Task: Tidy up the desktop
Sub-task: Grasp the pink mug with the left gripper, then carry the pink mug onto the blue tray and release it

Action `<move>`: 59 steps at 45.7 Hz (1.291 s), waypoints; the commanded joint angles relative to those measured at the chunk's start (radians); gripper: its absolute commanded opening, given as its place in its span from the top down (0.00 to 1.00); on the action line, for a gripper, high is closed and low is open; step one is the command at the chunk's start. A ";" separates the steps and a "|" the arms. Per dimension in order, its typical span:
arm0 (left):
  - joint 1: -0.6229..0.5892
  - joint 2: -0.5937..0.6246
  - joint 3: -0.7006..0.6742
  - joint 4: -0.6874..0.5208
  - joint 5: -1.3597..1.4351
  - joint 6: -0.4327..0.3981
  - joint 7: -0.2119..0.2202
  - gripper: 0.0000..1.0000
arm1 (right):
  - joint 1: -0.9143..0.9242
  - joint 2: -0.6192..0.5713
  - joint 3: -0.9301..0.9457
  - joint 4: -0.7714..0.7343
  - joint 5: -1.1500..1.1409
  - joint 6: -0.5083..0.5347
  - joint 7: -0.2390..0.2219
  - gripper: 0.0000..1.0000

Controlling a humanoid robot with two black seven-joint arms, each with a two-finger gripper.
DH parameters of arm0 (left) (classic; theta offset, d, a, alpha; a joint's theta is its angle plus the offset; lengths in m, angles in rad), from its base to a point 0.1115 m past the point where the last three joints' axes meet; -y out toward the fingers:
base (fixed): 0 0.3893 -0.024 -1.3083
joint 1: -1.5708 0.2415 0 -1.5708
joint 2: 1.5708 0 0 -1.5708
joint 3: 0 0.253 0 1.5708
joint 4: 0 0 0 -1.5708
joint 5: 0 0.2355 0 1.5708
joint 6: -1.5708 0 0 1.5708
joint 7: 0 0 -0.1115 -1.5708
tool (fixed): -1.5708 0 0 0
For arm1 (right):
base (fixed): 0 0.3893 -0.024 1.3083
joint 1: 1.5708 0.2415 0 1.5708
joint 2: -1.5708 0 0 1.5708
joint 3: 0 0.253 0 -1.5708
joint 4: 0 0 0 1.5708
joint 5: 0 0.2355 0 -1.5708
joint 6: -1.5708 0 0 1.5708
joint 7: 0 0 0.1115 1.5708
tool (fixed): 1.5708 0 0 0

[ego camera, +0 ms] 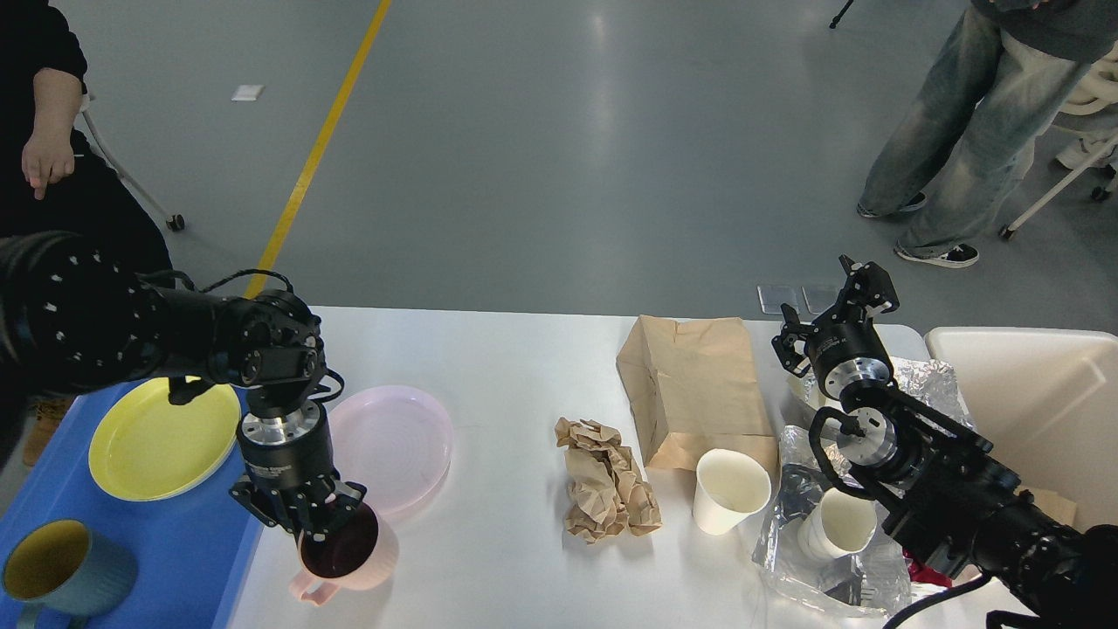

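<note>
- Head view: the desktop, a wide white tabletop with rounded corners, fills the lower half of the picture in front of the robot, with grey floor beyond its far edge.
- The left gripper points downward, its fingers closed over the left, far-side rim of a pink mug; the mug tilts, its dark inside facing the camera and its handle toward the lower left.
- A pink plate lies flat on the desktop just behind the mug, partly hidden by the left wrist.
- A blue tray lies at the left edge; on it sit a yellow plate and a blue-grey mug with a yellow inside.
- A crumpled ball of brown paper lies near the middle of the desktop; a flat brown paper bag lies behind and to its right.
- A white paper cup stands upright at the bag's near corner.
- A second paper cup lies tilted on crumpled silver foil, partly behind the right arm.
- The right gripper is raised above the far right of the desktop, over crumpled foil; its fingers are spread apart and hold nothing.
- A cream-coloured bin stands at the right end of the table.
</note>
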 commanded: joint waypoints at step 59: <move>0.199 0.585 -0.230 0.150 0.000 0.000 0.066 1.00 | 0.000 0.000 0.000 0.000 0.000 0.000 0.000 0.00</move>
